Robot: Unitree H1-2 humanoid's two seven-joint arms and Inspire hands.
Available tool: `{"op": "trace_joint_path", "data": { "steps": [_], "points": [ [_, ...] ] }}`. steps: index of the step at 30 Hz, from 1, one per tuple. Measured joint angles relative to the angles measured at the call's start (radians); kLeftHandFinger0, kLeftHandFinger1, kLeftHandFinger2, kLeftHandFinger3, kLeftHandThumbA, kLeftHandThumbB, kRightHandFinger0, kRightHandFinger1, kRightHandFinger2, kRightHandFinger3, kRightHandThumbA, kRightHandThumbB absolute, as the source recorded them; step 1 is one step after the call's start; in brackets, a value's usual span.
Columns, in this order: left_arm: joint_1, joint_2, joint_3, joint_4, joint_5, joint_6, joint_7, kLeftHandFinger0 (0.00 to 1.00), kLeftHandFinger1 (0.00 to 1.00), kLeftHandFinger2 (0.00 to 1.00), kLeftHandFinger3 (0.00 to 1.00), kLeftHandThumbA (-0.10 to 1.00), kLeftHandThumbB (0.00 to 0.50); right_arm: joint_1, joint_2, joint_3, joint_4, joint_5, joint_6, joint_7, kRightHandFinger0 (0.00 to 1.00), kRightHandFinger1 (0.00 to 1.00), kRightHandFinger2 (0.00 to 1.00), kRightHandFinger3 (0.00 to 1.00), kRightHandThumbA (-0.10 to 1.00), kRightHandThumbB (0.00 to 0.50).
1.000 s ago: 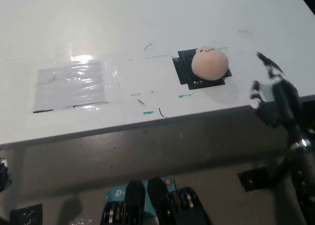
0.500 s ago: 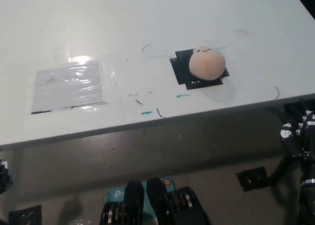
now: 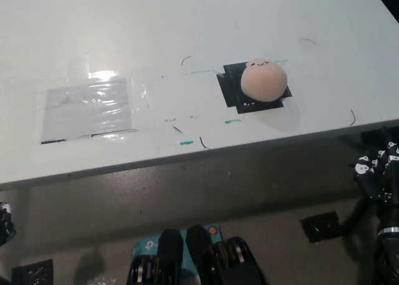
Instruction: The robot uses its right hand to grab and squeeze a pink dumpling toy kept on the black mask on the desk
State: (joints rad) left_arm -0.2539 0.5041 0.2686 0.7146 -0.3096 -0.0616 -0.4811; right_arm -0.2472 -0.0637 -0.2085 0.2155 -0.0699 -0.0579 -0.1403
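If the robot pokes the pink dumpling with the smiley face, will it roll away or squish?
The pink dumpling toy looks round and smooth, so a sideways poke would probably make it roll off the black mask. It seems soft and light, so it likely squishes rather than breaks. The right hand is below the desk edge, not touching it.
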Motion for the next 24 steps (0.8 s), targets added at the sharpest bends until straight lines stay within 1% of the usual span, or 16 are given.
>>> {"op": "trace_joint_path", "data": {
  "steps": [2, 3, 10, 15, 20, 24],
  "points": [
    [0.001, 0.0, 0.0, 0.0, 0.0, 0.0, 0.0, 0.0, 0.03, 0.12, 0.11, 1.0, 0.5, 0.0, 0.0, -0.001, 0.001, 0.007, 0.001, 0.0, 0.33, 0.45, 0.68, 1.0, -0.1, 0.101],
    [0.002, 0.0, 0.0, 0.0, 0.0, 0.0, 0.0, 0.0, 0.03, 0.11, 0.12, 1.0, 0.5, 0.0, 0.0, -0.001, 0.001, 0.012, 0.001, 0.0, 0.33, 0.46, 0.68, 1.0, -0.1, 0.106],
    [0.013, -0.001, 0.0, -0.001, 0.0, 0.0, 0.0, 0.0, 0.04, 0.13, 0.14, 1.0, 0.5, 0.0, 0.0, -0.001, 0.001, 0.024, 0.004, -0.002, 0.3, 0.43, 0.68, 1.0, -0.1, 0.11],
    [0.014, -0.001, 0.0, -0.001, 0.0, 0.0, 0.0, 0.0, 0.02, 0.1, 0.11, 1.0, 0.5, 0.0, -0.001, -0.001, 0.001, 0.027, 0.008, -0.002, 0.32, 0.47, 0.71, 1.0, -0.1, 0.115],
    [0.027, -0.002, 0.0, -0.014, 0.0, 0.001, 0.0, 0.0, 0.02, 0.09, 0.1, 1.0, 0.5, 0.0, -0.001, -0.001, 0.001, 0.03, 0.011, -0.002, 0.29, 0.46, 0.72, 1.0, -0.1, 0.113],
    [0.03, -0.006, 0.001, -0.014, 0.0, 0.0, 0.0, 0.0, 0.02, 0.09, 0.09, 0.99, 0.5, 0.0, -0.004, 0.003, 0.001, 0.03, 0.019, -0.002, 0.31, 0.48, 0.71, 1.0, -0.1, 0.122]
  ]
}}
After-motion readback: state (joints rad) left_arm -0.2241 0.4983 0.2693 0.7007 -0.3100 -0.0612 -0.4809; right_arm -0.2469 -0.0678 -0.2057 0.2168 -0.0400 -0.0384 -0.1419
